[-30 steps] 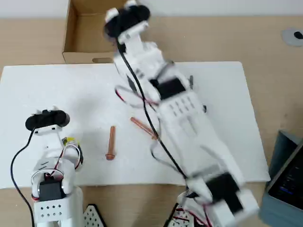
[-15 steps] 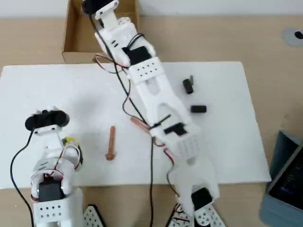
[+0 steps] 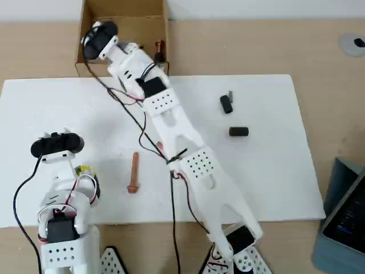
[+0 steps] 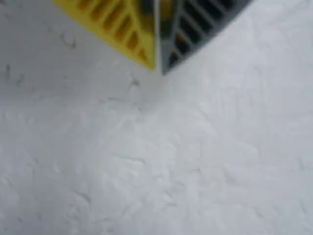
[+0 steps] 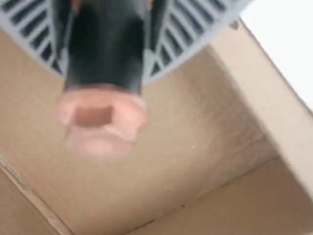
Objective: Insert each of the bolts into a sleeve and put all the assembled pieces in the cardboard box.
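Note:
Inside the cardboard box my right gripper is shut on a black sleeve with a copper bolt through it. In the high view another assembled piece lies by the right wall of the cardboard box. A loose copper bolt lies on the white mat, and a second bolt peeks out from under the right arm. Two black sleeves lie at the mat's right. My left gripper is shut just above the mat, holding nothing.
The right arm stretches diagonally across the mat from the front edge to the box. The left arm stands at the front left. A grey device sits off the mat at the right.
The right arm has swung left and farther out, carrying the sleeve and bolt from the box's right edge into the box. The two sleeves on the mat came into sight. The left arm is still.

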You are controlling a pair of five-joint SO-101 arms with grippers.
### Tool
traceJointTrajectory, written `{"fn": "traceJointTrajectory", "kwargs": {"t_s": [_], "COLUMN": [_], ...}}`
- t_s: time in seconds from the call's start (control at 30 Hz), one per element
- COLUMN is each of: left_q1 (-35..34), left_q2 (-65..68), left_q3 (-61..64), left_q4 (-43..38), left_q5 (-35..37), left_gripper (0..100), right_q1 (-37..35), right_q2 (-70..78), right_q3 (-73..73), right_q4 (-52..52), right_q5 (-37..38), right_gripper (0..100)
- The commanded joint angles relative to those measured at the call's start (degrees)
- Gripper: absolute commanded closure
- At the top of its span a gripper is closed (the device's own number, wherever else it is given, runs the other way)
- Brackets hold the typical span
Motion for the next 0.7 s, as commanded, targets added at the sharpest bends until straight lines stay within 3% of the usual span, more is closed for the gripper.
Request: {"fn": "traceJointTrajectory", "kwargs": {"t_s": [0.0, 0.27, 0.67], "left_q1": [-0.2, -0.2, -0.2], "left_q2": [-0.3, -0.3, -0.3], "left_q3": [-0.3, -0.3, -0.3], "left_q4": [-0.8, -0.8, -0.8], "left_q5": [-0.4, -0.4, -0.4], "left_gripper": [100, 100, 100], "right_q1": [-1.2, -1.3, -1.0], "right_q2": [-0.3, -0.2, -0.3], "right_q3": [-5.2, -5.5, -5.8], "right_q4": [-1.2, 3.3, 3.5], "right_q5": [0.9, 0.6, 0.4], "right_gripper": [98.6, 85.0, 84.7]}}
